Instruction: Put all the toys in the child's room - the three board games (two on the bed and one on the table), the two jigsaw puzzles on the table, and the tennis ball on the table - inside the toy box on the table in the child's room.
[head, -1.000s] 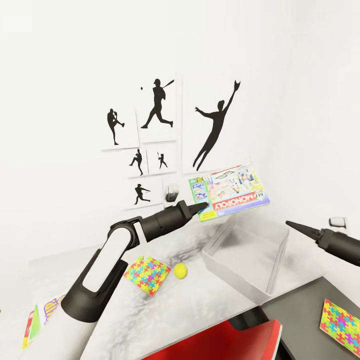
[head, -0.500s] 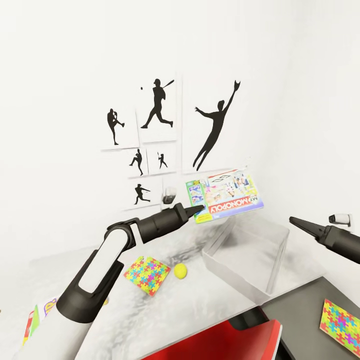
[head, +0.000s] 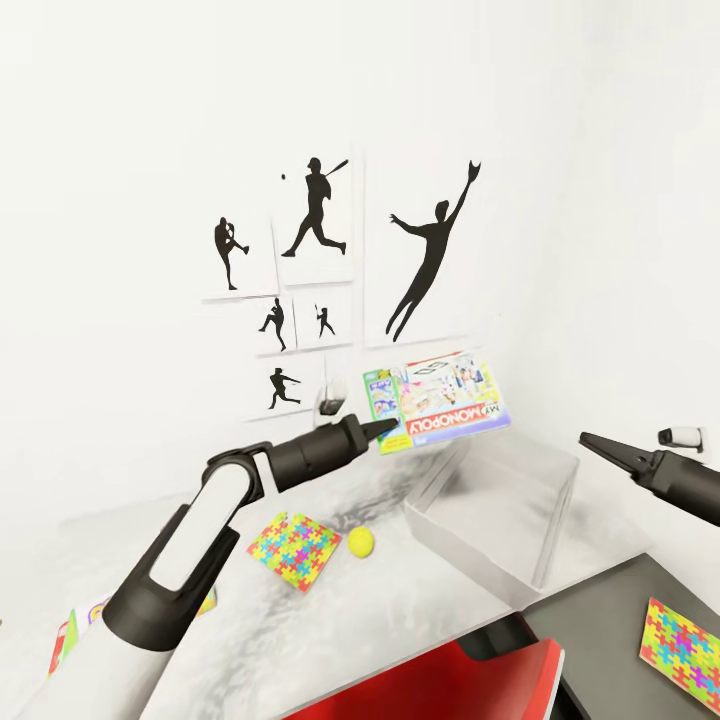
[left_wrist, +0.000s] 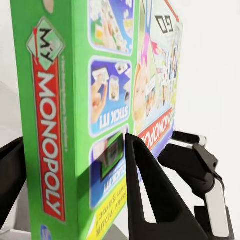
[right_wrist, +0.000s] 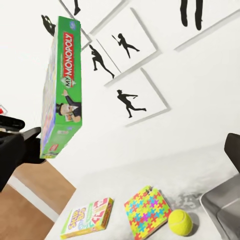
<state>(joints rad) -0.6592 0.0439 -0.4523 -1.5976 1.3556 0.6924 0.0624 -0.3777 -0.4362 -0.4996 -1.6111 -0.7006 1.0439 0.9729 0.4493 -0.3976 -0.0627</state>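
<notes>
My left claw (head: 388, 430), clamped on the flat green-edged Monopoly box (head: 440, 398), has drifted left at centre frame; the right claw is open.

The Monopoly box (head: 440, 400) looks like printed cardboard with a smooth, slightly glossy face, its green edge (left_wrist: 47, 125) flat and printed with a red Monopoly logo. The left gripper (head: 388, 428) and its arm are matt black plastic with a smooth white panel; the right gripper (head: 590, 440) has the same dull black finish. The desk (head: 330, 620) top is pale marbled stone in look, smooth, joining a dark matt section at 4 o'clock. The toy box (head: 500, 520) appears as pale grey smooth plastic. The tennis ball (right_wrist: 180, 222) looks fuzzy and matt.
</notes>
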